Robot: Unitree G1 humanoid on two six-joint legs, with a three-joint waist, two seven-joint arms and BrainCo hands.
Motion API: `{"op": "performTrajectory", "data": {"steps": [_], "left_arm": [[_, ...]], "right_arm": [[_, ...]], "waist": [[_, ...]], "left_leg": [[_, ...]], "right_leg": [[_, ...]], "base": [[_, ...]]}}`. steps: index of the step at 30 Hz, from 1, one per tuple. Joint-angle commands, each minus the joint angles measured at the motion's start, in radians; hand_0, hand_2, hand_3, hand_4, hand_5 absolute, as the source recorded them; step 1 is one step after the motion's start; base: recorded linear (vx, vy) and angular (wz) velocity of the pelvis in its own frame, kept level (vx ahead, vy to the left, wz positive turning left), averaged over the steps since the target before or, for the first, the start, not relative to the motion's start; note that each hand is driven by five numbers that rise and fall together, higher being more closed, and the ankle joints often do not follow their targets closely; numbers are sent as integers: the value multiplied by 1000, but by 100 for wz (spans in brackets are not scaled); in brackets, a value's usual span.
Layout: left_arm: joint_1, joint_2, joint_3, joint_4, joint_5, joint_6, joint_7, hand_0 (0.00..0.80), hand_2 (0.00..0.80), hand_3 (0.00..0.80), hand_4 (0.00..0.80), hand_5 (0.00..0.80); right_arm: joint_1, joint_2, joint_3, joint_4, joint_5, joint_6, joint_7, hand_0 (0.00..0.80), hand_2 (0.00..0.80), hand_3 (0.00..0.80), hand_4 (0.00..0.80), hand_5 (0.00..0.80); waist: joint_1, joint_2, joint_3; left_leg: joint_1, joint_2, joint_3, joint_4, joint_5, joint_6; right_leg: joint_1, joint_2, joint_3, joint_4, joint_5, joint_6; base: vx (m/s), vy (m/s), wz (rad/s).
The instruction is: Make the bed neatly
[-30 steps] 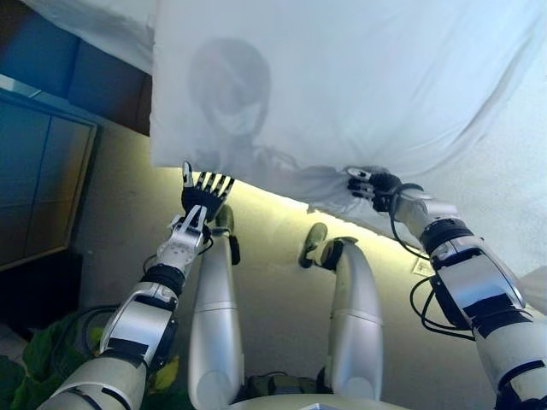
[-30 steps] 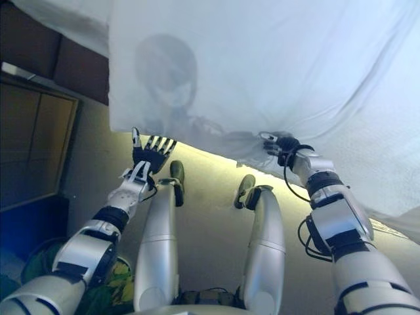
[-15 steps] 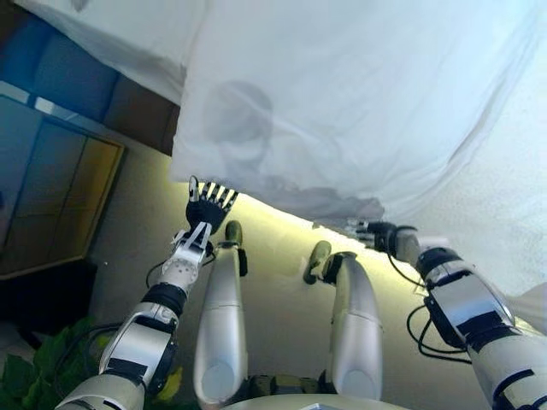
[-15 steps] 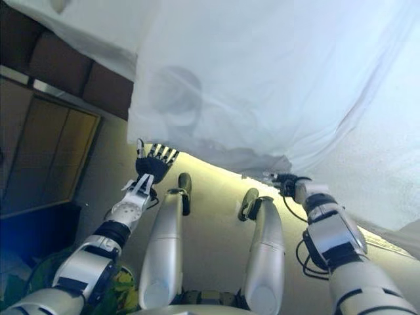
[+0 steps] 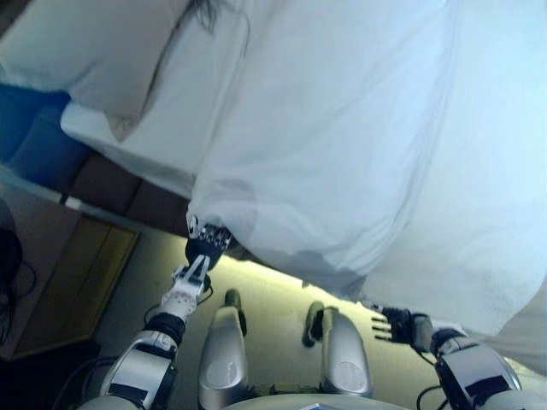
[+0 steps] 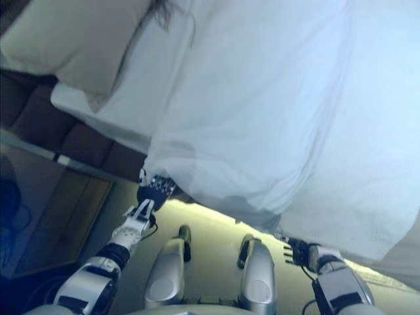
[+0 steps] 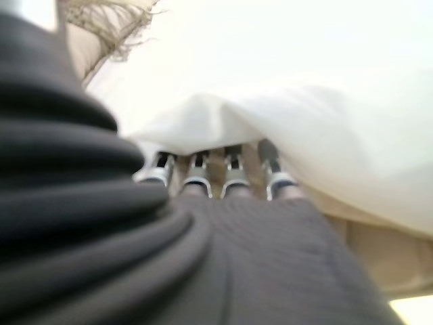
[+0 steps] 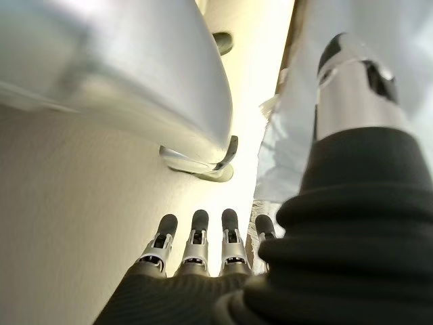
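One white sheet [image 5: 359, 145], one pillow [image 5: 85, 60]

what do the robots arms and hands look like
Both arms are silver-grey shells split by black joint bands. The left hand and the right hand have silver fingers with dark tips, and a dark ribbed cover wraps each hand's back and wrist.

Each arm was silver-grey with black bands at the joints. The left robot hand [image 5: 205, 248] and right robot hand [image 5: 395, 325] had silver fingers [image 8: 195, 245] with dark tips, and a dark ribbed cover wrapped the back and wrist.
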Motion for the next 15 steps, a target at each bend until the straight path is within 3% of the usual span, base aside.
{"op": "performTrajectory", "data": {"steps": [1,10,15], "left_arm": [[-6,0,68,30,171,-34,25,0,0,0,0,0],[131,24,44,252,706,-29,66,0,0,0,0,0],[202,7,38,348,918,52,117,0,0,0,0,0]], "right_arm": [[86,13,-36,-5,-2,-78,56,0,0,0,0,0],[224,99,-107,-61,218,-227,99,0,0,0,0,0],[248,140,-158,-26,295,-280,18,0,0,0,0,0]], "waist": [[-20,0,-116],[-75,30,-248],[-92,45,-276]], "left_leg": [[141,-50,82,-133,11,53],[339,-63,137,-428,94,50],[374,-68,157,-444,81,57]], "right_leg": [[124,31,0,-228,143,23],[289,60,25,-492,261,72],[318,76,42,-530,267,65]], "base": [[292,29,-15],[123,60,-19],[49,53,-16]]}}
